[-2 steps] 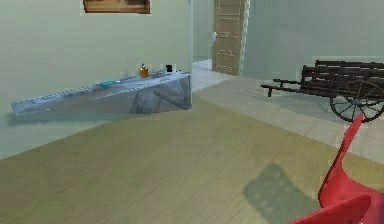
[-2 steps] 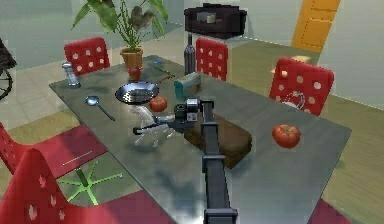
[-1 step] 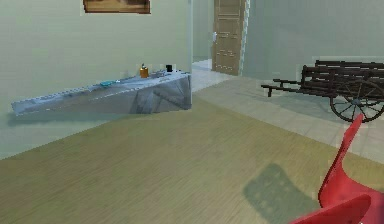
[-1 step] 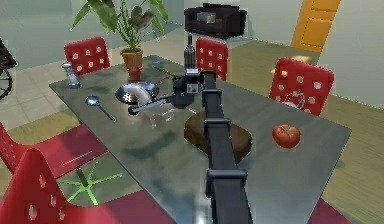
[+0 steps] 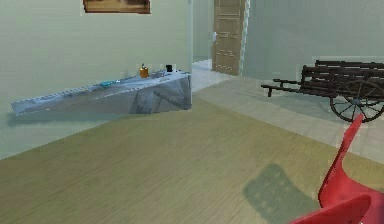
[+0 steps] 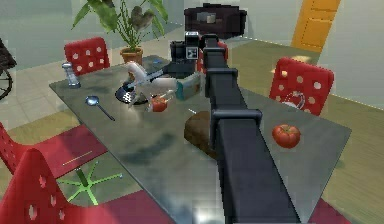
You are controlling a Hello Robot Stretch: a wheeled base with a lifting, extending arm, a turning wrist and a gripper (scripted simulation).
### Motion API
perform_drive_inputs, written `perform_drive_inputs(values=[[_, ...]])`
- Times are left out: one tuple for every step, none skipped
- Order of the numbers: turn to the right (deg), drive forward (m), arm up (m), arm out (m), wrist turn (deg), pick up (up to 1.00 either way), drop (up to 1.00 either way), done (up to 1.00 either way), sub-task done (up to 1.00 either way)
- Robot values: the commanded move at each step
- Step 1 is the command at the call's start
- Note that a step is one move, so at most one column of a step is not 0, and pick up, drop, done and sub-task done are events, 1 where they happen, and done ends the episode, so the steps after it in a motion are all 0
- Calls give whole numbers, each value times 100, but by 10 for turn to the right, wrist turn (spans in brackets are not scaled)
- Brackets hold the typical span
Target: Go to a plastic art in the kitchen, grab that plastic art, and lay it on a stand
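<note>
Over the glossy grey worktop (image 6: 130, 150), the dark square arm (image 6: 235, 130) is extended: the grab is judged not yet made. Near the end effector (image 6: 160, 75), whose hold on anything cannot be told, a white-and-grey curved figure (image 6: 133, 80), likely the plastic art, stands; alignment, then lifting, is called for.

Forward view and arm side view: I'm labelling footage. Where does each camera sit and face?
Forward view: on the robot, looking ahead and slightly down at a grey counter, a door and a wooden cart.
Arm side view: on the body, looking sideways over a table; the dark arm rises from the bottom edge.
Shared: probably the red chair.
</note>
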Motion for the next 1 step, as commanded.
perform_drive_inputs(values=[[0, 0, 0, 0, -450, 0, 0, 0, 0]])
